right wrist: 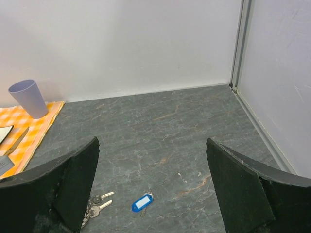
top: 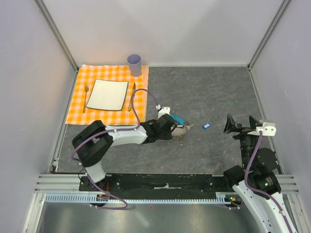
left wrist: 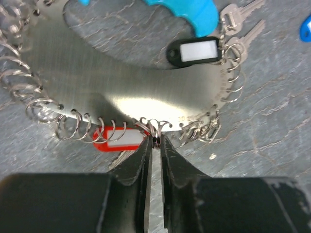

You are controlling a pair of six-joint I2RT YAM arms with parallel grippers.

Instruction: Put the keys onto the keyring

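Observation:
The keyring (left wrist: 112, 85) is a silver crescent plate edged with several small wire rings, with a cyan plastic clasp (left wrist: 194, 12) at its top. My left gripper (left wrist: 155, 141) is shut on one small ring at its lower edge. A red-tagged key (left wrist: 116, 140) hangs just left of the fingers. A black tag (left wrist: 194, 50) and two silver keys (left wrist: 238, 29) hang at the right. A blue-tagged key (top: 206, 125) lies loose on the table; it also shows in the right wrist view (right wrist: 143, 202). My right gripper (right wrist: 151, 145) is open and empty, to the right of that key.
An orange checked placemat (top: 80, 104) at the back left holds a white plate (top: 107, 94), fork and knife. A lilac cup (top: 134, 63) stands at its far corner. White walls close in the grey table (top: 214, 92).

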